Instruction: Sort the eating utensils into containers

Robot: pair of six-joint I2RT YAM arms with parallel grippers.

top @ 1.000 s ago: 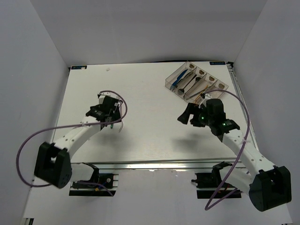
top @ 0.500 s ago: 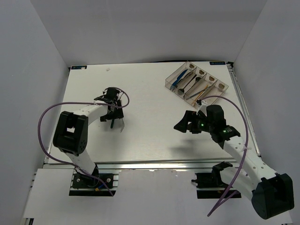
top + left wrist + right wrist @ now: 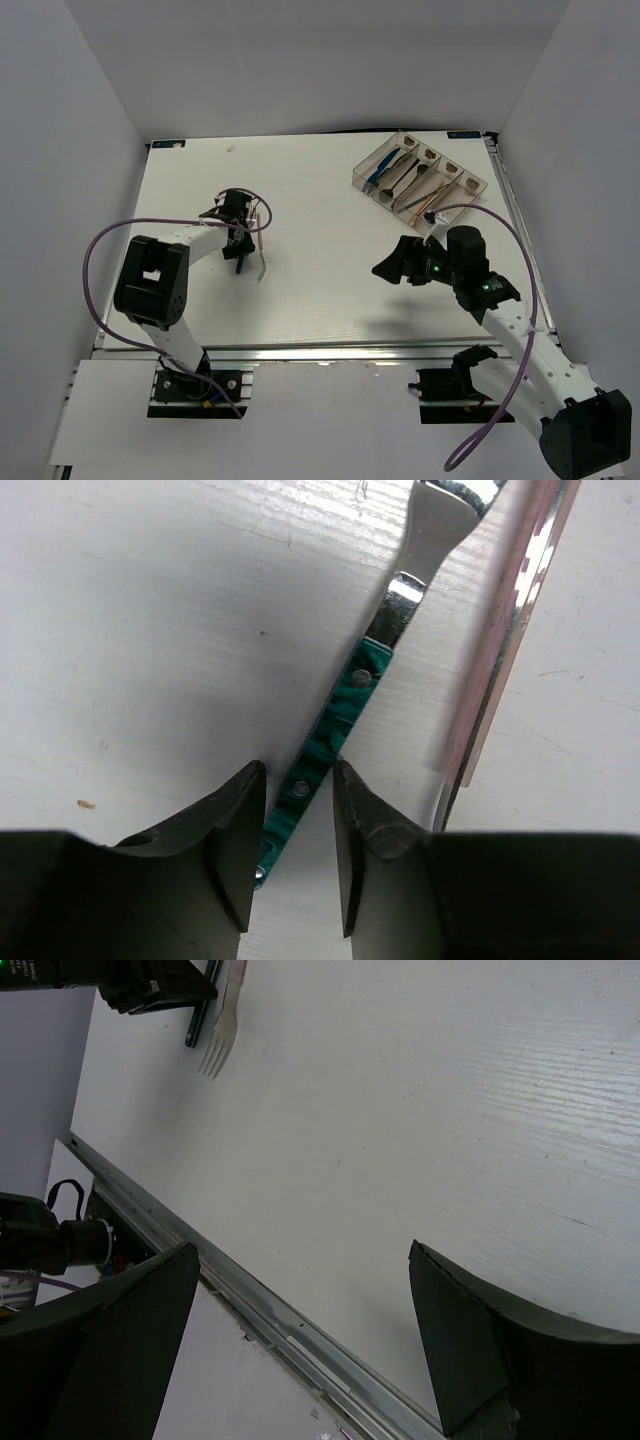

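Note:
A fork with a teal marbled handle (image 3: pixel 330 735) lies flat on the white table. My left gripper (image 3: pixel 298 780) is down over it, its dark jaws narrowed to either side of the handle's end with slivers of table showing beside it. From above the left gripper (image 3: pixel 238 238) is at the left middle, the fork (image 3: pixel 243 262) under it. The pink utensil's tines (image 3: pixel 215 1052) show in the right wrist view. The clear containers (image 3: pixel 470 185) stand at the back right with several utensils inside. My right gripper (image 3: pixel 392 264) hovers open and empty over the right middle.
A pale pink and silver utensil (image 3: pixel 505 630) lies beside the fork on its right, nearly parallel. The metal rail of the table's near edge (image 3: pixel 270 1305) runs under my right gripper (image 3: pixel 300 1260). A purple cable (image 3: pixel 100 250) loops off the left arm.
The left arm moved down and its jaws came in around the fork's handle. The right gripper drifted slightly toward the near edge, still wide open.

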